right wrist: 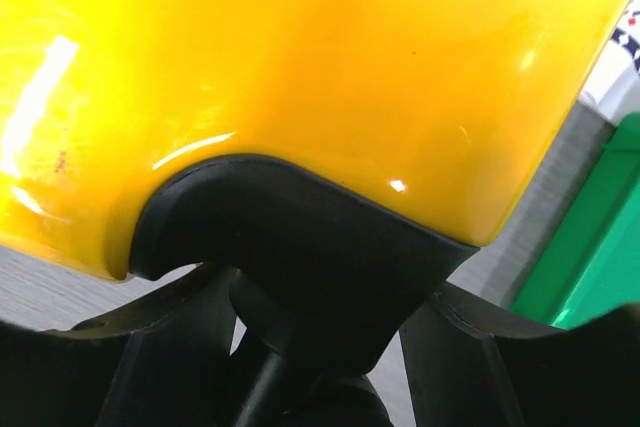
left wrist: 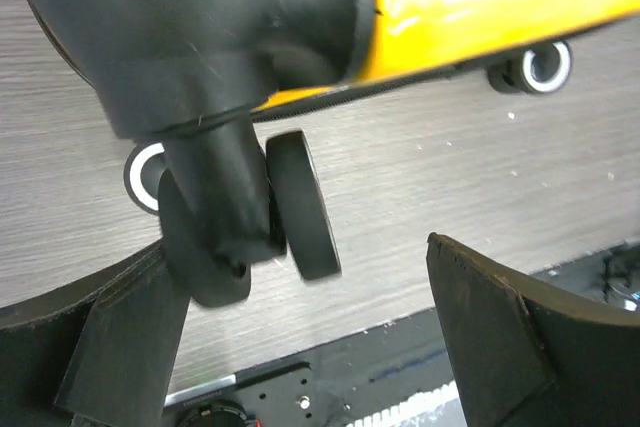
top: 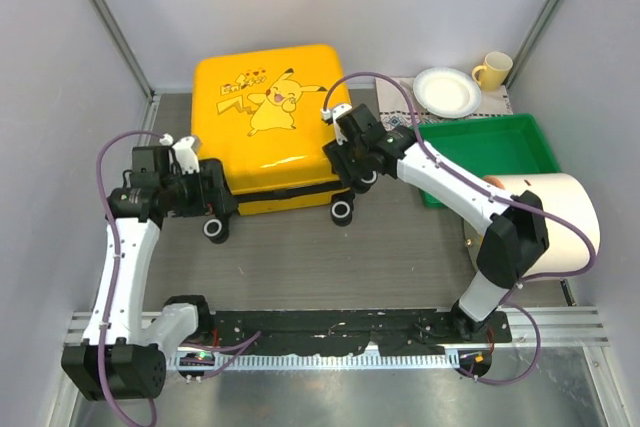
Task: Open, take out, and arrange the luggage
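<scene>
**Now: two grippers at the wheeled edge of a shut suitcase**

Nearest the arm bases, the left gripper (top: pixel 222 205) stands with its jaws wide apart and holds nothing. A small black caster wheel (left wrist: pixel 300 202) sits between its fingers, closer to the left one.

The right gripper (top: pixel 345 169) straddles the black wheel housing (right wrist: pixel 300 247) at the other near corner. Its fingers are close on either side, but whether they are actually clamped cannot be told.

Beyond both grippers lies the luggage (top: pixel 265 117), a small yellow hard-shell suitcase with a cartoon print. It lies flat and closed on the grey tabletop (top: pixel 390 257), print upward and wheels toward the arms.

The main risk is probably that the case rolls or skids away, since at most one side is pinched, and that on a rounded housing. Lifting before the black zipper trim is undone would drag the whole case. The right elbow also hangs just beside the large cream cylinder (top: pixel 560 217) and the green plastic tray (top: pixel 500 147), so a wide swing could knock them.
</scene>
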Available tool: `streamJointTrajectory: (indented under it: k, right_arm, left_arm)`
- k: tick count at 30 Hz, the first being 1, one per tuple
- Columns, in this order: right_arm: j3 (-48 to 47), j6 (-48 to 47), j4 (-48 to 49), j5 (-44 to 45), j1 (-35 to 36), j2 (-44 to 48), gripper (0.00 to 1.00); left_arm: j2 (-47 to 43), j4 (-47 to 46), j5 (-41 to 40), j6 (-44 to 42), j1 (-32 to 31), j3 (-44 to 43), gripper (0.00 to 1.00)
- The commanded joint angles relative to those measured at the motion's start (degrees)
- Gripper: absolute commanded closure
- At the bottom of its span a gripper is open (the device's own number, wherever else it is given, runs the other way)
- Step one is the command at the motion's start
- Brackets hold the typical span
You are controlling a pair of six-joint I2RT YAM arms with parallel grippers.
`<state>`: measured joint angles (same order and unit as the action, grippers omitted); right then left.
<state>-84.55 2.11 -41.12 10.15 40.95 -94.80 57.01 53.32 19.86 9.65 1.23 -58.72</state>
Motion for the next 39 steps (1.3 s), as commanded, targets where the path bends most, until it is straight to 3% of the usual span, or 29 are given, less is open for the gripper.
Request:
streamJointTrajectory:
  k: [1,7,11,16,22,24,28,30,31,34,35,39]
  right_arm:
    - [-6.2,-15.5,7.6,-7.3,-4.0,-3.5,0.99]
    - [-10.4,-26.6,7.7,-18.5,-13.3,-7.1,0.99]
    - [-15.9,-28.7,6.6,-19.6,-15.8,-11.8,0.99]
    - [-22.7,-27.9,5.6,-19.4,-17.3,-18.1,0.99]
    - [-27.5,-23.8,5.5,-19.1,-19.1,-21.7,0.99]
    - [-26.2,-24.1,5.3,-20.0,-19.2,-21.2,0.99]
    - [-22.2,-25.3,5.4,-22.4,-19.2,-18.6,0.99]
    - [-22.0,-24.9,5.2,-22.0,-19.2,-18.1,0.98]
    - [-22.4,-24.7,4.0,-22.3,-19.2,-18.2,0.76]
    - [-24.3,-20.8,1.8,-22.9,-18.8,-17.3,0.3]
    - [-24.5,-18.7,1.7,-22.0,-18.5,-15.7,0.23]
    - [-24.9,-8.5,2.0,-14.1,-15.9,-9.7,0.19]
  left_arm:
    - [-3.1,3.5,12.8,-3.0,2.4,-7.9,0.0]
    - [-0.2,4.6,16.9,-5.1,10.0,-15.0,0.01]
    - [6.4,2.5,22.8,-11.2,20.5,-16.4,0.0]
    - [17.7,-0.2,28.2,-21.8,27.8,-18.7,0.02]
    - [26.9,-14.3,33.6,-27.8,33.1,-16.2,0.07]
    - [29.2,-16.1,37.5,-34.7,33.4,-16.2,0.14]
    - [33.9,-31.8,39.0,-31.7,33.4,-15.2,0.16]
    - [37.6,-34.0,40.1,-33.1,33.4,-17.3,0.17]
    - [39.0,-34.9,40.4,-33.6,33.3,-18.2,0.18]
    - [42.2,-33.6,41.6,-33.3,33.1,-22.2,0.21]
    - [42.5,-32.6,41.5,-33.3,33.0,-23.2,0.22]
    - [37.9,-32.0,36.3,-32.1,32.8,-18.9,0.22]
